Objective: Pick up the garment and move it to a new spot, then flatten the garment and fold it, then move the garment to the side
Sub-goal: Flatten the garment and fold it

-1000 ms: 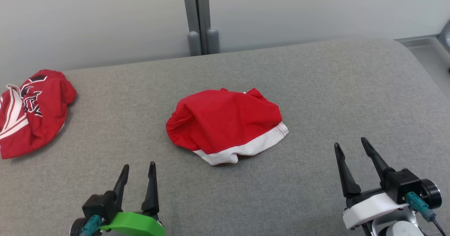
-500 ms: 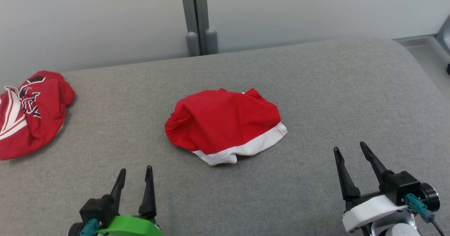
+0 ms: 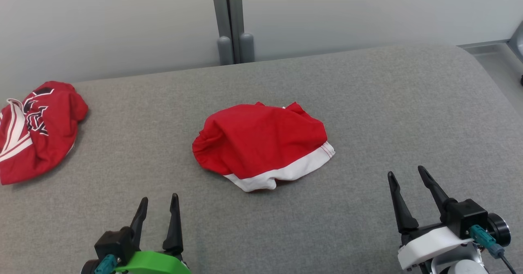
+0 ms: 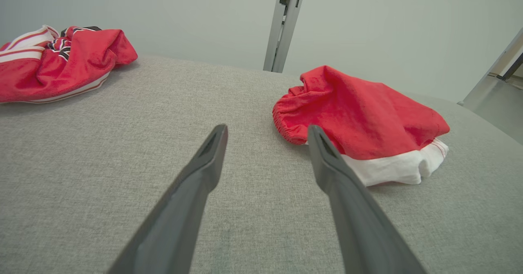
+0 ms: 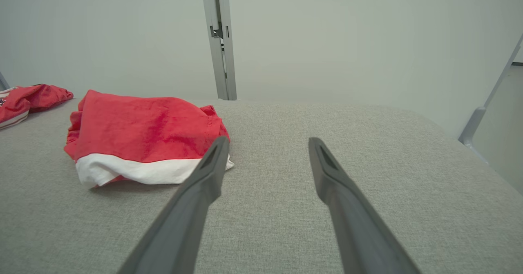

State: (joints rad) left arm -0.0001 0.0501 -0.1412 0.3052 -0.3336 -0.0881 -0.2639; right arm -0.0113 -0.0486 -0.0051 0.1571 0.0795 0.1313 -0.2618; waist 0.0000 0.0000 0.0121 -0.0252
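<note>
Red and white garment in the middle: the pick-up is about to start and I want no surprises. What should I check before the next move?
1. Left hand open, holding nothing: ok.
2. Right hand open, holding nothing: ok.
3. Red and white garment touched by neither hand, resting on the grey surface: ok.
4. Printed red garment lies apart, at the far left: ok.
5. Garment flat for folding: not ok, bunched.
6. Layers underneath the bundle: cannot tell.
</note>
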